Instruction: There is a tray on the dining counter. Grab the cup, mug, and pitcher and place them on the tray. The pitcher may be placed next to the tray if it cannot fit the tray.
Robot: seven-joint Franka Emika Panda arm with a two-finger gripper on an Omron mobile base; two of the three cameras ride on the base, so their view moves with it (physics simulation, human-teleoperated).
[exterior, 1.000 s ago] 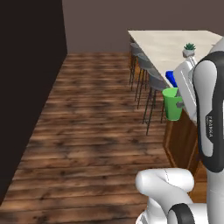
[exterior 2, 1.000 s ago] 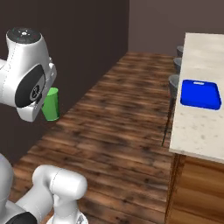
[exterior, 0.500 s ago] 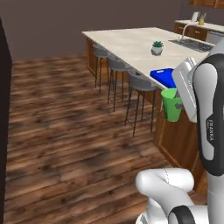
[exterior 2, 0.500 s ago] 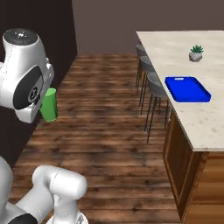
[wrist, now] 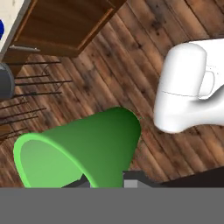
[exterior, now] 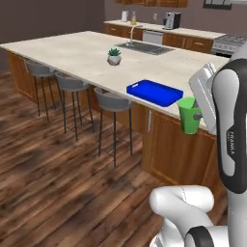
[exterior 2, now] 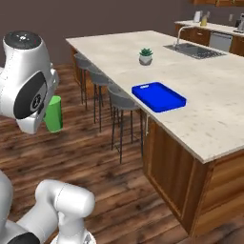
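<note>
Base has swung round since the earlier frames: your views now face the long side of the beige speckled stone worktop (exterior 2: 200, 109), where before you saw mostly floor. Arm pose relative to the base looks unchanged. Fingers (wrist: 109, 180) are clamped on the small bright green handleless cup (exterior: 189, 115), carried in the air beside the arm, short of the worktop edge. Flat bright blue rectangular tray (exterior 2: 158, 96) lies near that edge, bare, with grey stools (exterior: 114, 102) below. Step in hand, as you can judge: transport of the cup. Next you need to close in, lift over the edge, and set it upright on the tray.
</note>
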